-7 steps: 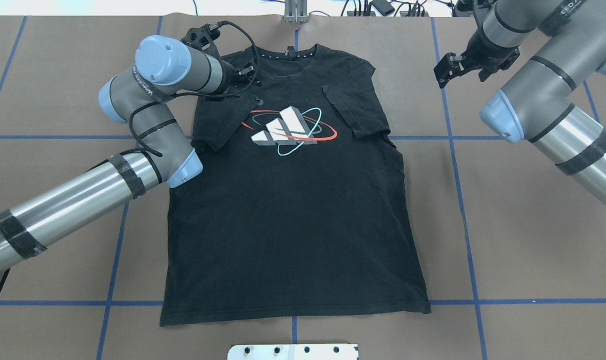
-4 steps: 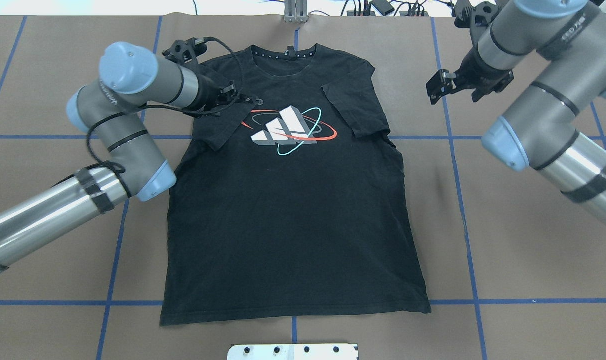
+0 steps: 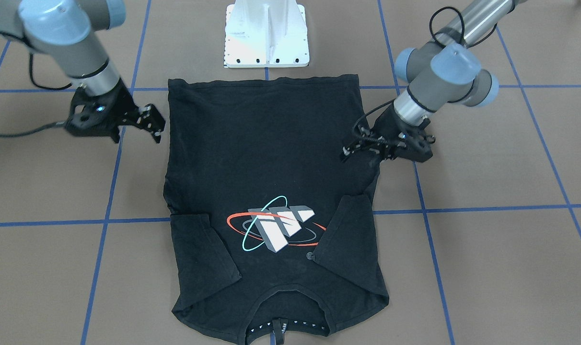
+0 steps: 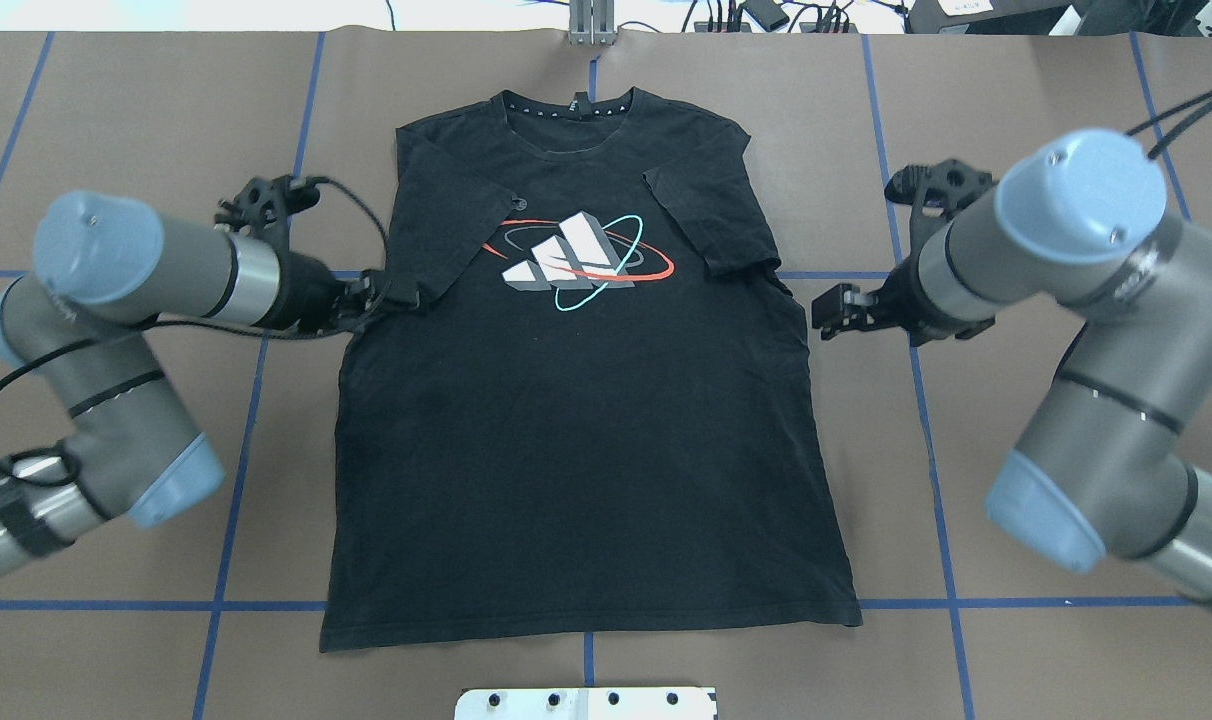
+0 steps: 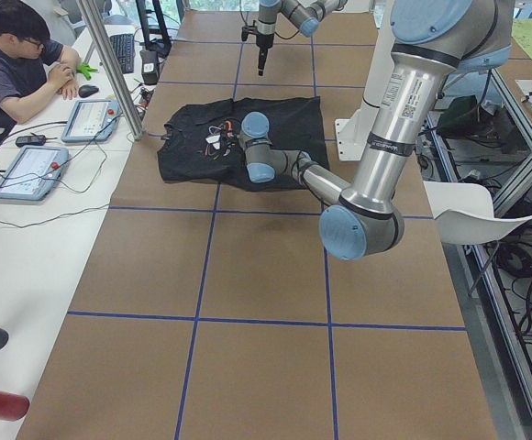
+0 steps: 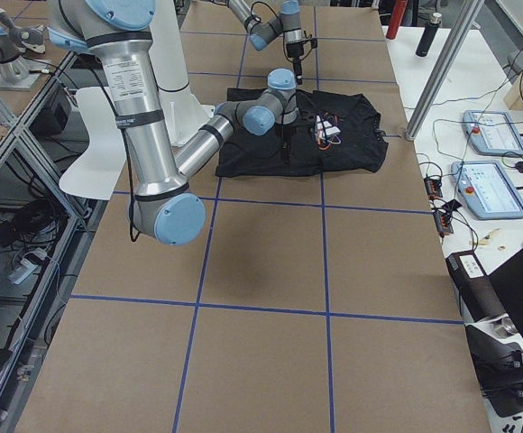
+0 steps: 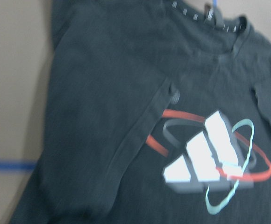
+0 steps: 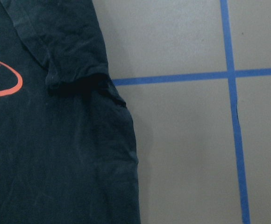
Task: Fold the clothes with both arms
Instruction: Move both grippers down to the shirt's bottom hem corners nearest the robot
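The black T-shirt (image 3: 271, 158) lies flat, sleeves folded inward, collar at the near end. The left gripper (image 3: 350, 147) is at one side edge, held above it; the right gripper (image 3: 154, 127) is just beside the other.

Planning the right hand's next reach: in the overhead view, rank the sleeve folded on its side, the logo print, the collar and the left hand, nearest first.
1. Folded sleeve, just up-left of the right hand.
2. Logo print, mid-chest.
3. Collar, at the view's top.
4. Left hand, across on the view's left.
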Controlling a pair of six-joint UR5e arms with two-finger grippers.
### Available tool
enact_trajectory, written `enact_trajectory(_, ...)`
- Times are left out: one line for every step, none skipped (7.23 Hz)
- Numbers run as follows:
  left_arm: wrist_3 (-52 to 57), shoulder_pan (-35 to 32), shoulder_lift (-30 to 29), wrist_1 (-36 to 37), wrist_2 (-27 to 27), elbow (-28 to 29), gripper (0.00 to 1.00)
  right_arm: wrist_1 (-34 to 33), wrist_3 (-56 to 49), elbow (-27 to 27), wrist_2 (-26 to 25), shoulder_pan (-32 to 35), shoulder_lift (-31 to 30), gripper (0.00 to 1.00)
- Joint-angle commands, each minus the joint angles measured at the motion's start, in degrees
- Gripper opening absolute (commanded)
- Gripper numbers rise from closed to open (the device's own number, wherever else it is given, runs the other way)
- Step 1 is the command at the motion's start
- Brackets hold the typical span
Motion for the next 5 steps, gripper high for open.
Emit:
enact_trajectory(-0.9, 7.6, 10.7, 4.2, 2.2, -12.5, 1.00, 0.0, 8.9, 8.2, -9.7, -11.8, -6.2, 1.00)
enact_trajectory(-4.4, 13.3, 13.4, 8.8, 6.8, -17.7, 1.00, 0.0, 11.3, 11.9, -11.9, -15.8, -9.6, 1.00)
enact_trajectory(-8.2, 18.7, 13.9, 13.1, 10.0, -20.7, 1.00, 0.0, 14.3, 14.1, -15.6, -20.4, -12.6, 1.00)
enact_trajectory(-10.4, 22.3, 14.2, 15.4, 12.3, -21.7, 1.00, 0.0, 16.7, 14.7, -18.7, -24.0, -13.4, 1.00)
enact_trajectory(-12.4, 26.3, 16.3, 15.3, 15.3, -21.9, 1.00, 0.0, 18.1, 15.0, -19.0, -26.0, -13.9, 1.00)
